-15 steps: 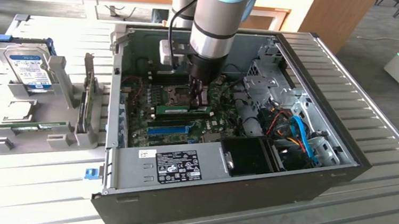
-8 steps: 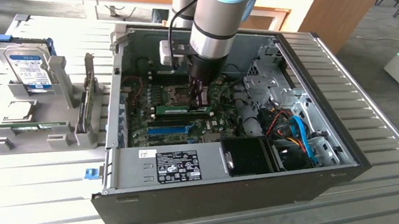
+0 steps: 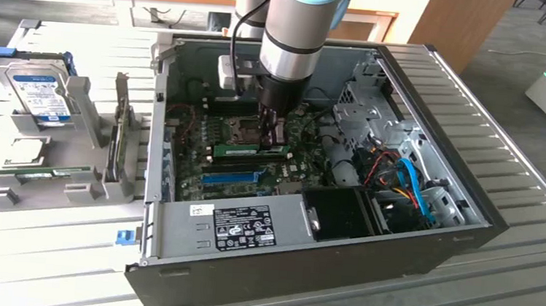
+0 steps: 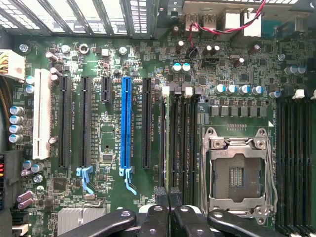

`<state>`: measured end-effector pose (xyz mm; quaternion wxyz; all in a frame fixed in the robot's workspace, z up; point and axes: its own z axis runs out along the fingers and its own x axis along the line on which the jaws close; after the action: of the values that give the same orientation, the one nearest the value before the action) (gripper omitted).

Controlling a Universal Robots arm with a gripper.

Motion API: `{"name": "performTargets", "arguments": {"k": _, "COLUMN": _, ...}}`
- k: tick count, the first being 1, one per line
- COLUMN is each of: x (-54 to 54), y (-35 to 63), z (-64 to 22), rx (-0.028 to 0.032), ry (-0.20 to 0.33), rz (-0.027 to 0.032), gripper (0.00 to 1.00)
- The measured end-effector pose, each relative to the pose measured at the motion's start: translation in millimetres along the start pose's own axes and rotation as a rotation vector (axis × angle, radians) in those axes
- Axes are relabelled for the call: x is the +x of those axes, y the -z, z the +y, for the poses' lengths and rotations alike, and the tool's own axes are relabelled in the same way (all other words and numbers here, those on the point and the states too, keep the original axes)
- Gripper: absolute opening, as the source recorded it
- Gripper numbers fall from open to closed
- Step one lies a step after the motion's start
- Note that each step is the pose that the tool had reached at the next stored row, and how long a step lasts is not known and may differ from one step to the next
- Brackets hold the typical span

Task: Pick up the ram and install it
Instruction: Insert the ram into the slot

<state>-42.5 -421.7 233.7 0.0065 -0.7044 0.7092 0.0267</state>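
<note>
Arm reaches down into the open computer case (image 3: 293,271) on the slatted bench (image 3: 495,302). Gripper (image 3: 276,144) sits low over the motherboard, just beside the CPU socket (image 4: 237,173). Jaws are drawn nearly together, pinching the ram (image 3: 246,150) about mid-length. The green stick with its pale label stands on edge at the fingertips, running alongside the socket, between it and the blue expansion slot (image 4: 126,123). Wrist view looks straight down past the fingertips (image 4: 160,197) onto the bank of black memory slots (image 4: 180,143) next to the socket, white latches (image 4: 165,90) at their far ends. Cannot tell whether the stick's lower edge is in a slot or just above one, nor whether the latches stand open. Judged step: seating the ram. To do it well, the stick should stay upright and parallel to the slot along its whole length. Its notch should match the slot key, and the push should go straight down, not rock toward the socket. A mid-length grip favours even pressure on both ends, though a tilt would jam one corner first. The open socket alongside is the hazard: any sideways slip from the slot bank risks its exposed contacts.
</note>
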Motion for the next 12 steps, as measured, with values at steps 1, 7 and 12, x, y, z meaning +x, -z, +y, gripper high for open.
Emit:
{"name": "performTargets", "arguments": {"k": 1, "x": 0.0, "y": 0.0, "z": 0.0, "rx": 0.0, "ry": 0.0, "rz": 0.0, "gripper": 0.12}}
{"name": "performTargets", "arguments": {"k": 7, "x": 0.0, "y": 0.0, "z": 0.0, "rx": 0.0048, "ry": 0.0, "rz": 0.0001, "gripper": 0.12}}
{"name": "performTargets", "arguments": {"k": 12, "x": 0.0, "y": 0.0, "z": 0.0, "rx": 0.0066, "ry": 0.0, "rz": 0.0001, "gripper": 0.12}}
